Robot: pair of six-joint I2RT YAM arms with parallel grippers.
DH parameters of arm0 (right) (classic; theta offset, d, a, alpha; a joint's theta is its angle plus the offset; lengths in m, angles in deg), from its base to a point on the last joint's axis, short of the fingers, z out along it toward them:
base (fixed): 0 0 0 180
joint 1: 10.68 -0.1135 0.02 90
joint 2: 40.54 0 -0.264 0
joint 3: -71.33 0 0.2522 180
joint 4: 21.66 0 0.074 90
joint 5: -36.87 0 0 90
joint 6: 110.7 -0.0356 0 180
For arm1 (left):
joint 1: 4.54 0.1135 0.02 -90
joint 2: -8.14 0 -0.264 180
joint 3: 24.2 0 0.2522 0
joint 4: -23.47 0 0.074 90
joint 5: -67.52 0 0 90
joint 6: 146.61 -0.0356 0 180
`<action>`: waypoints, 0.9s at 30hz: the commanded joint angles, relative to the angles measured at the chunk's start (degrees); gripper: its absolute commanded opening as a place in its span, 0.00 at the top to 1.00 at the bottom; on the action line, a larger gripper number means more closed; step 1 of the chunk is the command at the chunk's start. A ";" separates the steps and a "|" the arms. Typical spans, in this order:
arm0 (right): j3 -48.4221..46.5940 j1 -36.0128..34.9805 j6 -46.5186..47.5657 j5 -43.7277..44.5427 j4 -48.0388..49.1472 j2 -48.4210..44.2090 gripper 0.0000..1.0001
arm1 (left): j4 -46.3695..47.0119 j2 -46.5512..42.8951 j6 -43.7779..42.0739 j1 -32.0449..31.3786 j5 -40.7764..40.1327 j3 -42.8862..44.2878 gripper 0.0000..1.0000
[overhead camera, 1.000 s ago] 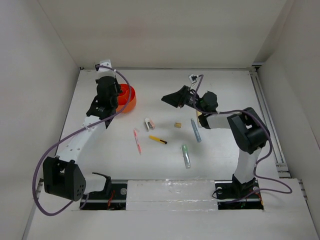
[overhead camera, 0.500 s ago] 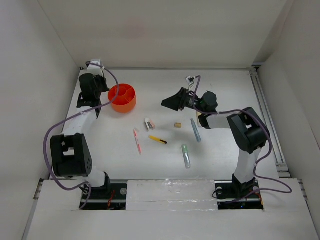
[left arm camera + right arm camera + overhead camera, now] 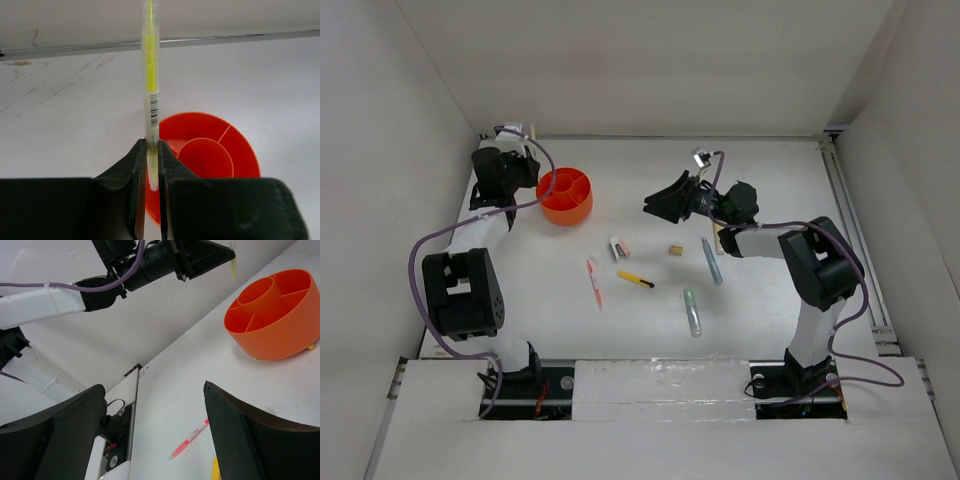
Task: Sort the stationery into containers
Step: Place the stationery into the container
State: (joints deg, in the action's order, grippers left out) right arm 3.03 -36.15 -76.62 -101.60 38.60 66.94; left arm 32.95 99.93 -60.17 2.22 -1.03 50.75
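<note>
Left gripper (image 3: 151, 150) clamped on yellow pen (image 3: 150, 75), just beside orange cup (image 3: 200, 114) at far left, right gripper (image 3: 154, 390) spread wide, empty, well right of cup, pink pen (image 3: 594, 282) lying nearer

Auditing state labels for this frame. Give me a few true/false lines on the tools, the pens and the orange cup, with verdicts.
1. The left tool is shut on a yellow pen. True.
2. The pink pen is inside the orange cup. False: it lies on the table, apart from the cup.
3. The right tool is shut on the grey-blue pen. False: its jaws are open and empty, and that pen lies on the table.
4. The cup has a round centre compartment with dividers around it. True.
5. The pale green pen lies nearer the arm bases than the tan eraser. True.
</note>
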 commanded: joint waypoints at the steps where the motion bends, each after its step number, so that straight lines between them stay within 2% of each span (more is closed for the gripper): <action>1: -1.09 -0.10 1.43 -1.01 18.09 -0.25 0.14 | 3.65 0.49 1.09 0.00 2.98 0.69 1.00; 19: -0.04 -0.10 3.71 -1.01 16.51 -1.84 0.14 | 5.50 5.24 1.09 -1.22 -1.41 -1.77 1.00; 27: -0.04 -0.10 4.24 -1.54 15.98 -2.36 0.14 | 6.02 4.10 0.56 -1.75 -4.22 -4.06 1.00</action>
State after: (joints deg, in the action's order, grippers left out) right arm 3.03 -36.15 -73.98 -101.82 38.58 66.94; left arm 35.82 105.59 -59.14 0.48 -4.03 47.25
